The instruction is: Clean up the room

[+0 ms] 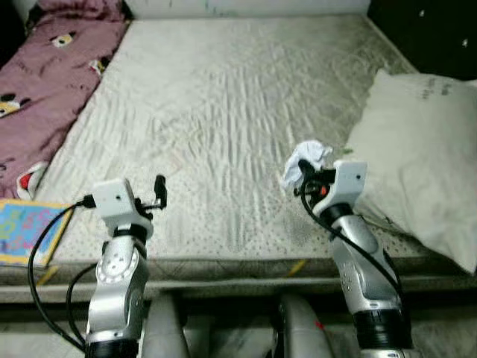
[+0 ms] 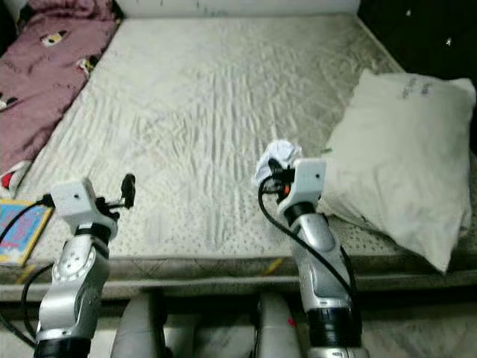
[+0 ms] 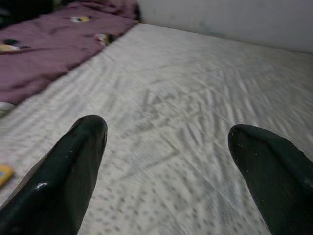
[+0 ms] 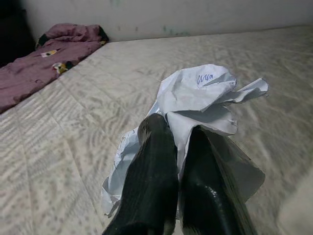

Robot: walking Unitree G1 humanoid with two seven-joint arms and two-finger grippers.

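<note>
One crumpled paper (image 4: pixel 205 98) in right gripper (image 4: pixel 171 132).

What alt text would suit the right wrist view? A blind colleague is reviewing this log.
The right tool pinches a crumpled white paper with blue writing, held above a pale quilted mattress. A maroon blanket lies bunched along the mattress's left side by a white wall.

Bare quilted mattress (image 1: pixel 223 112), white wall (image 4: pixel 171 14) behind, dim light.
</note>
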